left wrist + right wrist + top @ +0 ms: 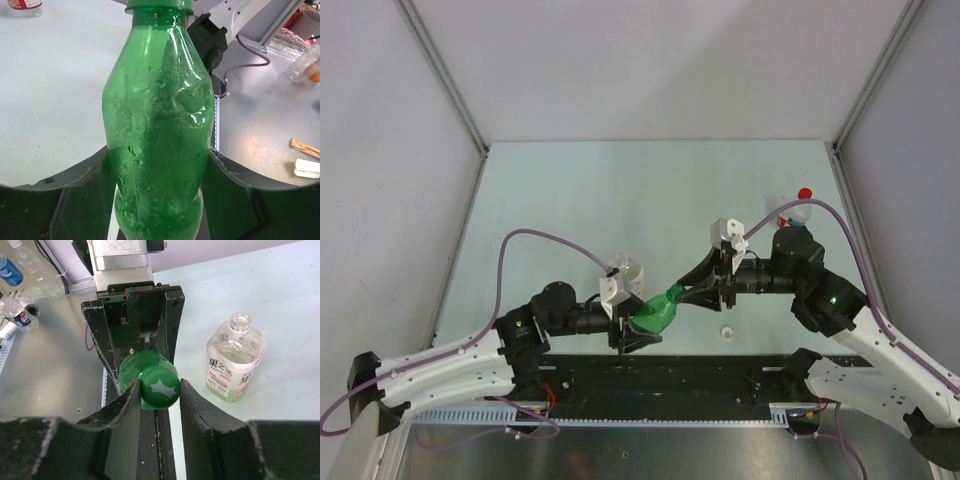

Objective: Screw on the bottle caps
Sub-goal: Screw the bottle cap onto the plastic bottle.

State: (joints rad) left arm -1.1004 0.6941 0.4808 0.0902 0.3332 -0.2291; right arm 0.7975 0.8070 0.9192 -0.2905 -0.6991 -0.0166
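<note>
Top external: pale green table [620, 190], grey walls [380, 150]. Left gripper [638, 328] clamps the green bottle [658, 314]; right gripper [686, 296] clamps its green cap [159, 388]; white cap [727, 332] near bottle.

bottle [658, 312]: in left pincer [640, 324], near worktop's [620, 190] front edge | fitted cap [160, 388]: on bottle neck, in right pincer [159, 391] | loose cap [727, 332]: on worktop, right of bottle
</note>
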